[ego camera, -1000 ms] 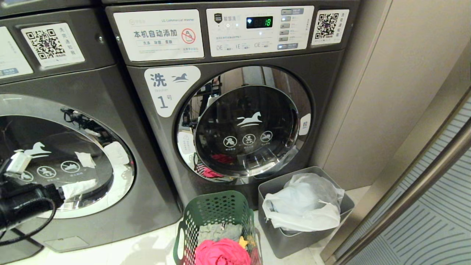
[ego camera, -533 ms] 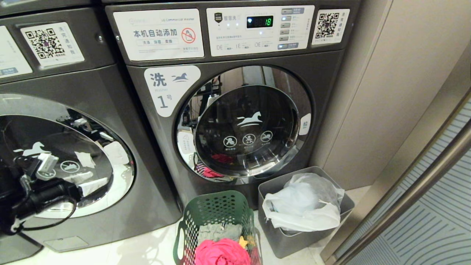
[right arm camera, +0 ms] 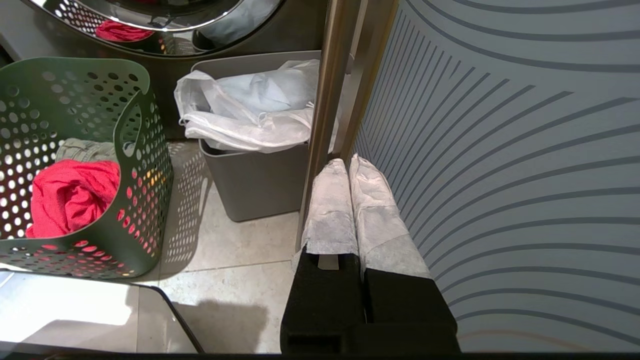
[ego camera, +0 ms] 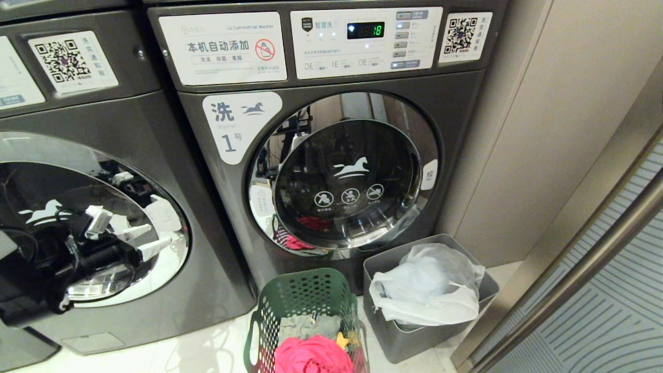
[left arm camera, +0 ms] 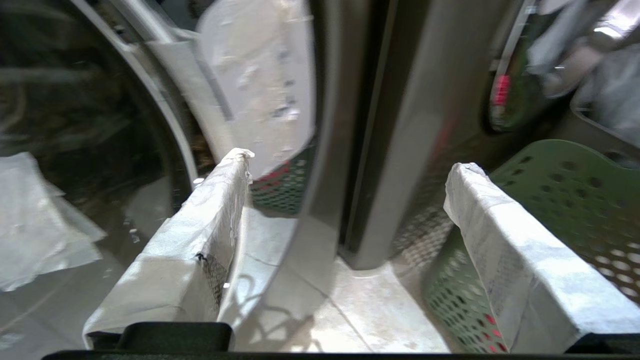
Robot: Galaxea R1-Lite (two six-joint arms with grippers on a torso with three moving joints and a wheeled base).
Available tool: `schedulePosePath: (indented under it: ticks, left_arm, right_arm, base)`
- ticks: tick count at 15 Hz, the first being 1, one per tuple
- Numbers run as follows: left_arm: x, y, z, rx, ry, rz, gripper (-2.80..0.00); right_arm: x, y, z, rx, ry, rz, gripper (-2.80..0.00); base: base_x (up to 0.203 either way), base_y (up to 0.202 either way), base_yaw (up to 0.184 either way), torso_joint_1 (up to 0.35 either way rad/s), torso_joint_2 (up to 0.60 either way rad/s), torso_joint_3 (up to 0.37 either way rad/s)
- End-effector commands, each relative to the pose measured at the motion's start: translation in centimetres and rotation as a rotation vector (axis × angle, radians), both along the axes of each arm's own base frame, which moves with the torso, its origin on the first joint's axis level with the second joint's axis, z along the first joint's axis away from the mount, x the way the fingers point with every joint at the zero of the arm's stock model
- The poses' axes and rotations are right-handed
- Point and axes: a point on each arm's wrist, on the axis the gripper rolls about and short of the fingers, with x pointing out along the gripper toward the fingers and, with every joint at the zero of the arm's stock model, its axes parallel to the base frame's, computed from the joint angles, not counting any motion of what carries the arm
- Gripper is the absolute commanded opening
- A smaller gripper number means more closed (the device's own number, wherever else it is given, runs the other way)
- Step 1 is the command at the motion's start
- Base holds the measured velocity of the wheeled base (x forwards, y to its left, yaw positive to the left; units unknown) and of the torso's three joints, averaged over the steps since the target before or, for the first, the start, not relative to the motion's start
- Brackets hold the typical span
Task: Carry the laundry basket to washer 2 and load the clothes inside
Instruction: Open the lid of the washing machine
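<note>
Head view: basket [ego camera: 305,316] on the floor at the foot of the washer marked "1" [ego camera: 331,155], just beside a grey bin [ego camera: 409,331] with a white bag [ego camera: 430,290]. Clothes [ego camera: 313,355] lie in it, pink on top. The neighbouring washer [ego camera: 103,217] on the left shows no number here, so I cannot confirm it is washer 2, though it is likely the one. Left pincer [ego camera: 137,235] is in front of that washer's glass door [ego camera: 103,290], jaws wide, holding nothing.

Left wrist view: left pincer [left arm camera: 345,225] wide open, pointing at the seam between the two machines, the door's chrome ring on one side, the basket [left arm camera: 565,200] near the other finger. No contact that I can see.

Right wrist view: right pincer [right arm camera: 352,200] jaws pressed together, empty, parked by the metal post [right arm camera: 325,125], away from the work. Basket [right arm camera: 140,165] shows its slot handle, with the pink garment [right arm camera: 70,195] and a grey-green one [right arm camera: 85,150] inside.

Judgement: step in hand is probably opening the left washer's door. Do it well: find the handle at the door's edge first, hook one finger behind it, pull along the hinge arc, not straight out. Keep clear of the basket rim. Check the label number before loading.
</note>
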Motion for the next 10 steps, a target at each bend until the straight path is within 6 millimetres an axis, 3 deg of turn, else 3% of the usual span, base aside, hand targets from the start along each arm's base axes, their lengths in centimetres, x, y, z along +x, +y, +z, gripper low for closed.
schedulePosePath:
  ticks: [1, 10]
  left_arm:
    - [0.6, 0.3, -0.4, 0.010, -0.005, 0.030, 0.00]
    - [2.3, 0.8, -0.1, -0.028, -0.012, 0.085, 0.00]
  right_arm:
    - [0.0, 0.0, 0.0, -0.001, 0.003, 0.000, -2.80]
    - [0.0, 0.0, 0.0, -0.001, 0.004, 0.000, -2.80]
  base:
    - [0.000, 0.000, 0.000, 0.000, 0.00, 0.000]
    - [0.000, 0.000, 0.000, 0.000, 0.00, 0.000]
